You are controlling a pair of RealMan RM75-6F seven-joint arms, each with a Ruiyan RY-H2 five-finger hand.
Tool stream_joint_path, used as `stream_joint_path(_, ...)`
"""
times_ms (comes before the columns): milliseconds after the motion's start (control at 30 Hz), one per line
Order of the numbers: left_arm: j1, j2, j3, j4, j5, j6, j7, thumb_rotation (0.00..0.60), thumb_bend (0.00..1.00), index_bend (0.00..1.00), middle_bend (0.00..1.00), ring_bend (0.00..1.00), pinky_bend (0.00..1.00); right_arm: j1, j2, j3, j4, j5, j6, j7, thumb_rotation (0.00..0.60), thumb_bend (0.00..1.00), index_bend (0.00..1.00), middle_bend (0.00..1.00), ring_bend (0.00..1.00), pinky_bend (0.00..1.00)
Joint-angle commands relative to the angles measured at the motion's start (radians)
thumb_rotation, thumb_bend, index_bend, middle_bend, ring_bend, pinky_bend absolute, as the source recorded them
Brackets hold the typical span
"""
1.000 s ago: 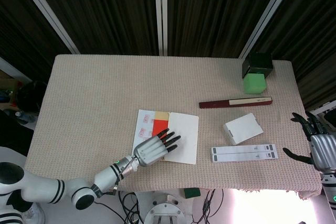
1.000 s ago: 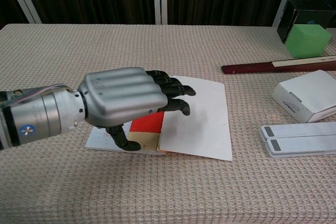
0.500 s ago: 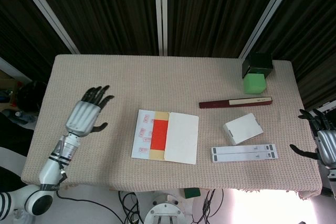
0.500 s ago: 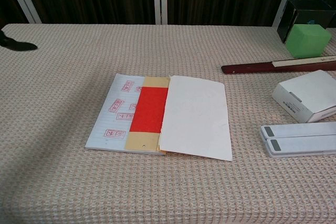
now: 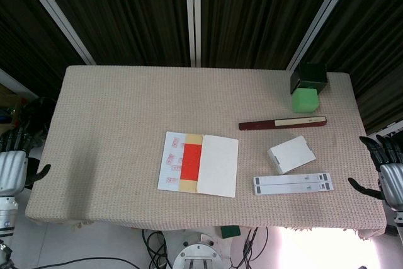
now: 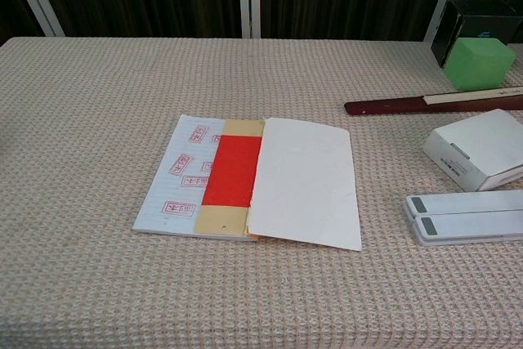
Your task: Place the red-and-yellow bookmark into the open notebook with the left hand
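Room: dark slatted curtains behind; I work over a beige woven table [image 5: 113, 105].
Bookmark: the red-and-yellow bookmark [image 6: 231, 181] lies flat in the open notebook [image 6: 184, 177], along the spine at the centre, its right edge tucked under the white page [image 6: 306, 181]. By how it lies, I judge the placing done.
Handling: I reckon it is thin card, light and slippery on paper, hard to pinch while flat. If I must shift it, I would take the bare yellow end at 6 o'clock.
Left hand: the left hand [image 5: 12, 168] hangs off the table edge at 9 o'clock, fingers spread, holding nothing.
Right hand: the right hand [image 5: 387, 171] waits past the edge at 3 o'clock, fingers apart, empty.
Around: at 3 o'clock a white box [image 6: 478, 149] and a pair of grey strips [image 6: 466, 217]; at 2 o'clock a dark red ruler [image 6: 433, 104], a green cube [image 6: 478, 63] and a black box [image 6: 482, 18].
In the way: nothing lies between the left hand and the notebook.
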Motion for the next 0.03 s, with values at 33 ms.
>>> stream_joint_path(33,0.042,-0.032,0.048,0.040,0.083,0.036,0.003,0.600,0.16,0.19,0.02,0.00,0.08,-0.008,-0.009,-0.013,-0.001,-0.029,0.016,-0.023,0.600,0.15,0.08,0.12,0.00,0.00)
